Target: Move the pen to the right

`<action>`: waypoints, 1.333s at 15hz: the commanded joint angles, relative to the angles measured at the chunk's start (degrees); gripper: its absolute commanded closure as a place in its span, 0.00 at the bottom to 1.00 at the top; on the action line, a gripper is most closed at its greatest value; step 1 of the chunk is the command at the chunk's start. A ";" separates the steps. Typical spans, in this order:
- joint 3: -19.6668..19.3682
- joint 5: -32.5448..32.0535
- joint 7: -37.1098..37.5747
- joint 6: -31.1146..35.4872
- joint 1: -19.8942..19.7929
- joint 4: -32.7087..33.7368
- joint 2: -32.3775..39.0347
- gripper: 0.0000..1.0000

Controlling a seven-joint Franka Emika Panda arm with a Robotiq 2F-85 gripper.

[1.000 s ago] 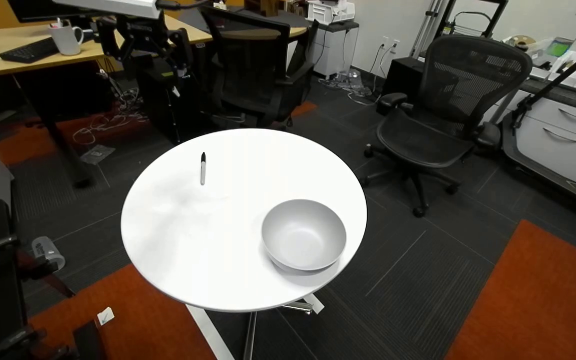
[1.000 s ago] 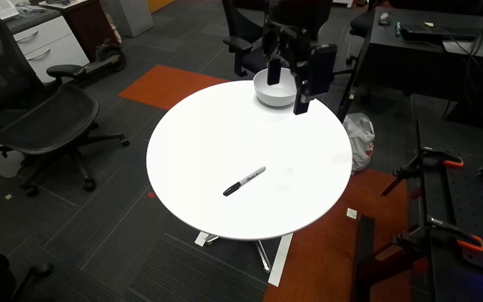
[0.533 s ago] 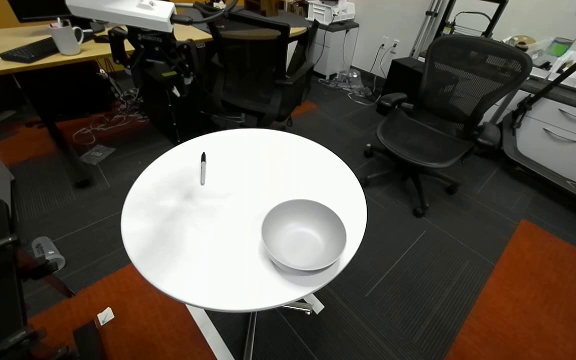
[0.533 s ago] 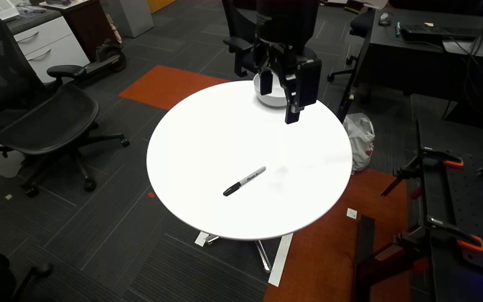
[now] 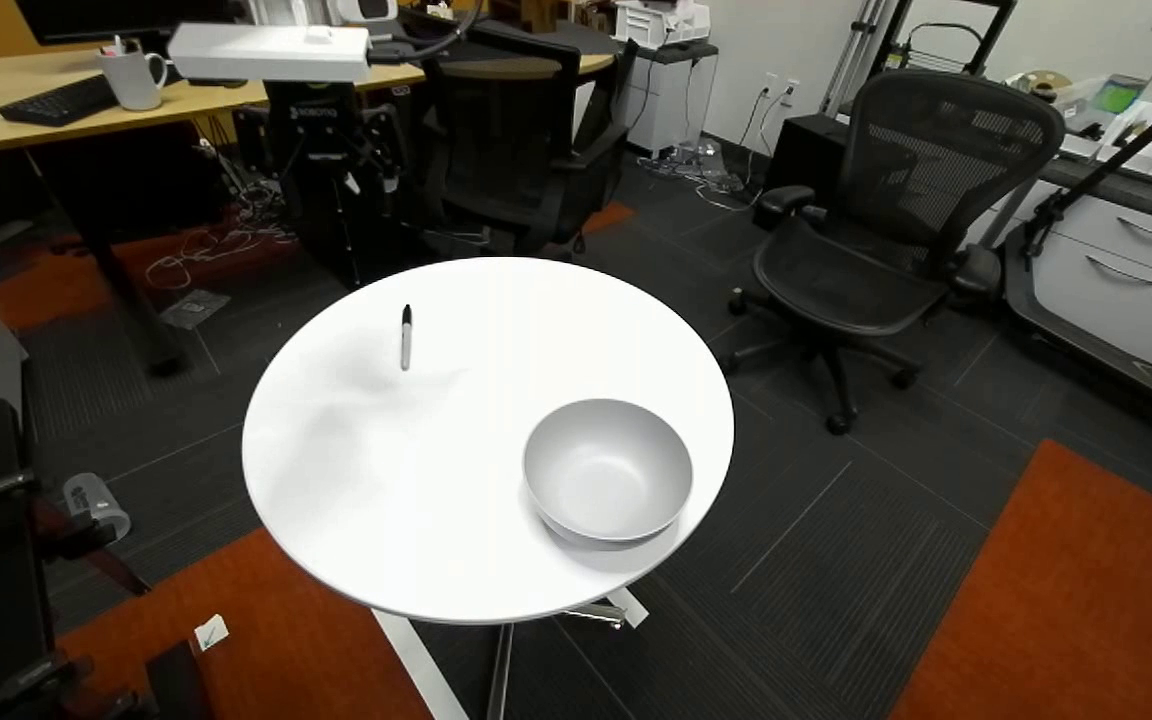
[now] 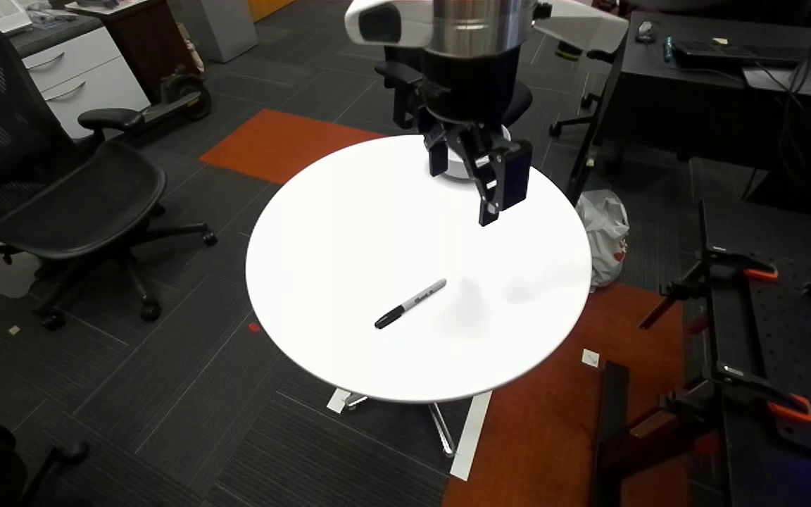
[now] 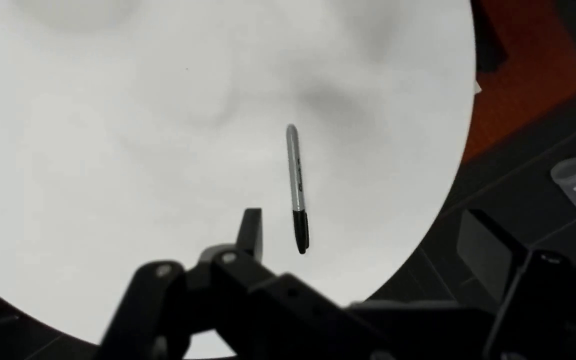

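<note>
The pen [image 5: 405, 345] is a marker with a black cap and a grey barrel. It lies flat on the round white table [image 5: 386, 540] in both exterior views [image 6: 411, 303]. My gripper [image 6: 463, 186] is open and empty, in the air above the table's height, apart from the pen. It also shows against the dark background in an exterior view [image 5: 321, 165]. In the wrist view the pen [image 7: 296, 180] lies with its cap toward my gripper [image 7: 368, 235]. The cap appears between the wide-apart fingers, nearer the left one. Nothing hides the pen.
A grey-white bowl [image 5: 606, 470] stands on the table; my gripper partly covers it in an exterior view [image 6: 456, 169]. The table's curved edge [image 7: 455, 170] passes between the fingers in the wrist view. Office chairs [image 5: 896, 200] and a desk [image 5: 206, 95] stand around.
My gripper has come lower and turned more upright, moving right in an exterior view, with more of the arm now showing. The fingers stay open. The pen and bowl have not moved.
</note>
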 commanded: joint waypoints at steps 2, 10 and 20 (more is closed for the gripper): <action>2.24 -5.14 -1.21 8.19 -1.14 1.83 7.53 0.00; 5.72 -3.53 -8.37 19.24 -5.68 6.40 19.16 0.00; 8.62 -2.61 -12.12 18.20 -8.95 14.52 29.13 0.00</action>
